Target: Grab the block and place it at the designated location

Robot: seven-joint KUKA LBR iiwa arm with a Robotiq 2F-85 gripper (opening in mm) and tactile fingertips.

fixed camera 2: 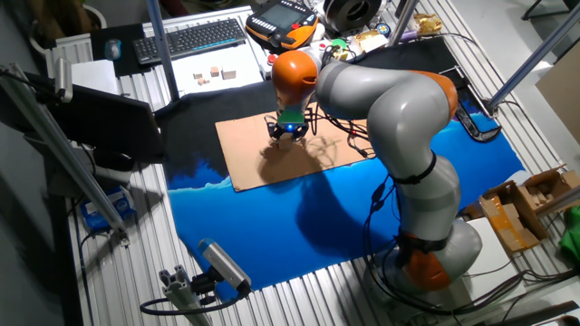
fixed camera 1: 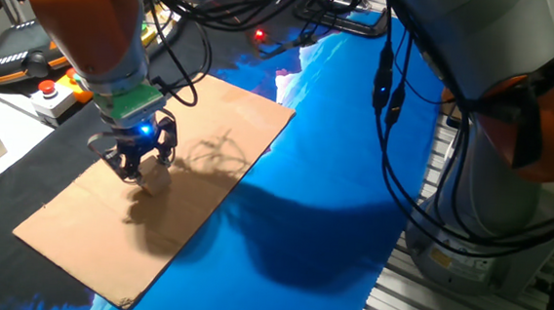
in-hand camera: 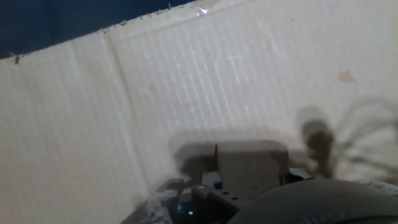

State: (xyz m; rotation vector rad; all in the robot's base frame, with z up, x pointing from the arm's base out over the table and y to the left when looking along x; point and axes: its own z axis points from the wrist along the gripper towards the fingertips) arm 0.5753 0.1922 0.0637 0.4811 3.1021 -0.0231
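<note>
The block [in-hand camera: 252,163], a light tan cube, sits between my fingers at the bottom of the hand view, just over the brown cardboard [in-hand camera: 186,93]. In one fixed view my gripper [fixed camera 1: 139,168] is low over the left half of the cardboard, with the block [fixed camera 1: 154,180] at its tips. In the other fixed view the gripper [fixed camera 2: 288,134] is at the cardboard's far edge. A dark grey blurred round spot [in-hand camera: 316,134] lies just right of the block, mixed with cable shadows; it looks like a shadow too.
The cardboard sheet [fixed camera 1: 211,121] lies on a blue cloth [fixed camera 1: 334,179]. Cables [fixed camera 1: 389,85] hang from the arm above. Behind the cardboard are a white sheet with small cubes [fixed camera 2: 217,72], a keyboard [fixed camera 2: 190,38] and a control pendant [fixed camera 1: 20,54].
</note>
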